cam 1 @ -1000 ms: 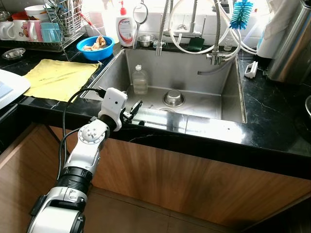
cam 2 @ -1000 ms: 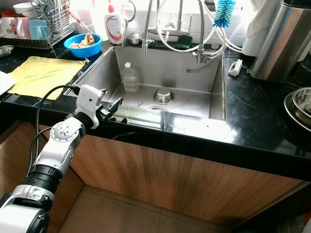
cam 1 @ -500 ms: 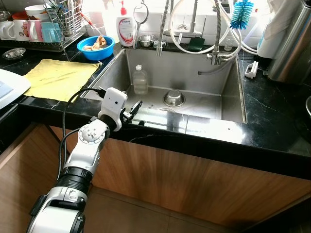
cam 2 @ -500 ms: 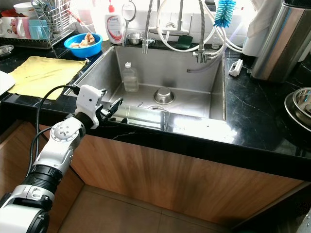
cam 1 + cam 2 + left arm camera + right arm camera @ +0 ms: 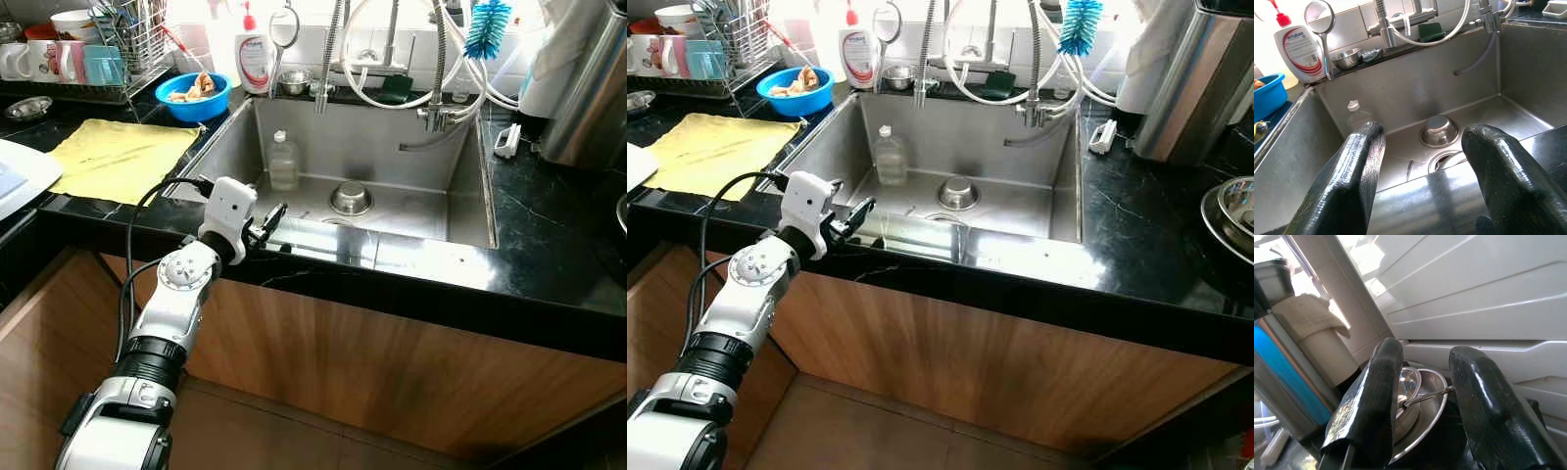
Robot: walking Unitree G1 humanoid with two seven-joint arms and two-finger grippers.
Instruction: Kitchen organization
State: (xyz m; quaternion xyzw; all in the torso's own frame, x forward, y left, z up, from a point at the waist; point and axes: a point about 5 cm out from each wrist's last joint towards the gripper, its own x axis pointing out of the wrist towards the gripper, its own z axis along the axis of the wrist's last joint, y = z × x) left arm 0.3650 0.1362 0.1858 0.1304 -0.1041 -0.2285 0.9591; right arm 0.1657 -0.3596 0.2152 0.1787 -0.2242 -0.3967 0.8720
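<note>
My left gripper (image 5: 271,221) hovers open over the front left rim of the steel sink (image 5: 460,211), with nothing between its fingers. Past its fingertips (image 5: 1369,139) in the left wrist view, a small steel bowl (image 5: 1439,131) sits upside down by the drain and a clear plastic bottle (image 5: 1357,116) stands against the sink's back wall. My right gripper (image 5: 1425,357) is open, pointing at stacked steel bowls (image 5: 1418,396) with a utensil handle lying across them. Those bowls (image 5: 1232,211) sit on the black counter at the far right.
A yellow cloth (image 5: 122,157) lies on the counter left of the sink, with a blue bowl (image 5: 194,95) of scraps and a dish rack (image 5: 98,59) of mugs behind it. A soap bottle (image 5: 253,54), hoses and a blue brush (image 5: 486,24) line the back. A wooden cabinet front lies below.
</note>
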